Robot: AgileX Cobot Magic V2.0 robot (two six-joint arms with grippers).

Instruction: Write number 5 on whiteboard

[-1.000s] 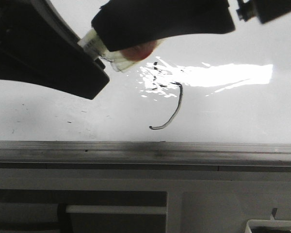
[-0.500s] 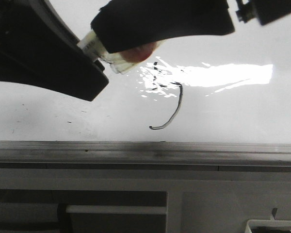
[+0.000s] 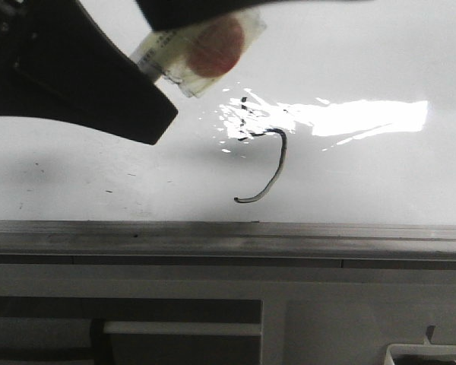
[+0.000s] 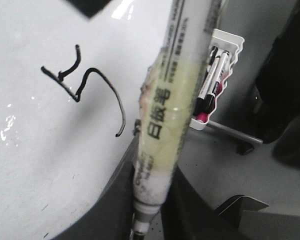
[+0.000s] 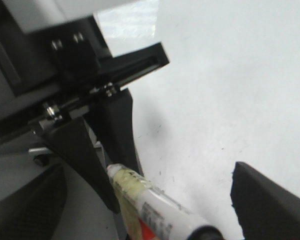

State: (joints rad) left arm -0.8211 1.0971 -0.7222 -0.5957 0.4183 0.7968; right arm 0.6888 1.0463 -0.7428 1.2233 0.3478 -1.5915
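The number 5 (image 3: 260,156) stands in thin black strokes on the whiteboard (image 3: 380,179), partly in the glare. It also shows in the left wrist view (image 4: 85,80). My left gripper (image 3: 148,95) is shut on a white marker (image 3: 201,53) with yellowed tape and a red patch, held above the board to the left of the 5. In the left wrist view the marker (image 4: 165,130) is clamped between the dark fingers. My right gripper (image 5: 155,217) is open, its jaws wide apart around the marker's other end (image 5: 145,202); only a dark strip of it (image 3: 197,9) shows in the front view.
A grey metal rail (image 3: 228,237) runs along the board's near edge, with grey cabinet panels (image 3: 334,319) below. A white holder with several markers (image 4: 215,75) hangs off the board's side. Small dark specks dot the board.
The right gripper has lifted up and away from the marker, uncovering its red patch. The left gripper and marker have shifted slightly up. The 5 is unchanged.
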